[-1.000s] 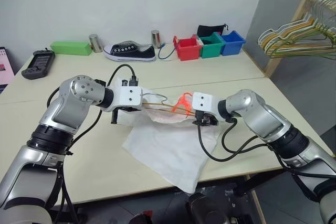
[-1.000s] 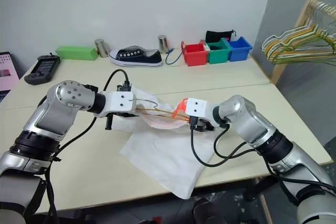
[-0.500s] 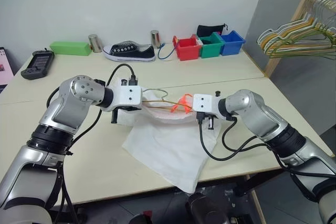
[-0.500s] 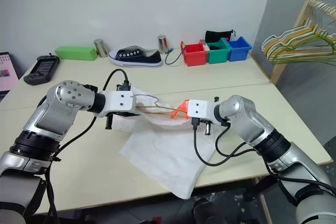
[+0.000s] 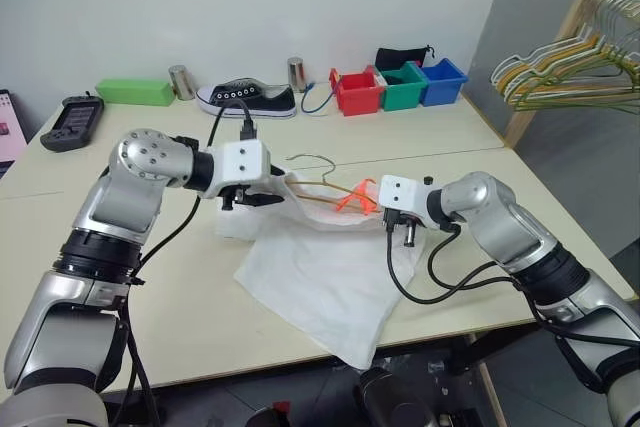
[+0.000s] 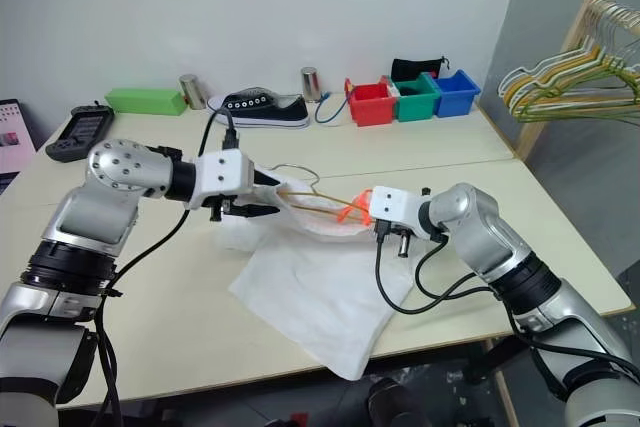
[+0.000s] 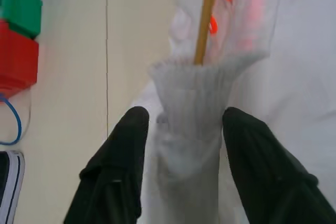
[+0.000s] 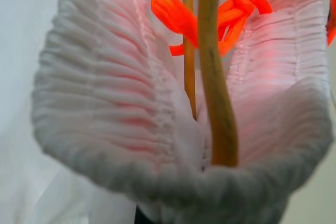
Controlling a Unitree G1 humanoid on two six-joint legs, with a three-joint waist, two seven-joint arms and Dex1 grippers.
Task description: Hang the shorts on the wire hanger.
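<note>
The white shorts [image 5: 320, 282] lie spread on the table, their gathered waistband lifted at the far side. The orange drawstring [image 5: 357, 194] hangs near its right end. The tan wire hanger [image 6: 320, 198] runs through the waistband, and its pale hook [image 5: 310, 159] sticks up above the cloth. My left gripper [image 7: 185, 118] is open, with the bunched left end of the waistband standing between its fingers [image 7: 128, 145]. My right gripper [image 5: 398, 225] is shut on the right end of the waistband [image 8: 173, 182], where the cloth hides its fingers and the hanger wire [image 8: 215, 103] passes just in front.
Along the far table edge stand a black sneaker [image 5: 245, 99], red [image 5: 358, 92], green [image 5: 403, 85] and blue [image 5: 442, 80] bins, a green box [image 5: 135, 91] and a black handset [image 5: 70, 119]. A wooden rack with several hangers [image 5: 570, 67] stands at the right.
My left gripper has opened around the waistband and risen a little, and the hanger's hook stands higher. My right gripper has shut on the waistband's right end and shifted right.
</note>
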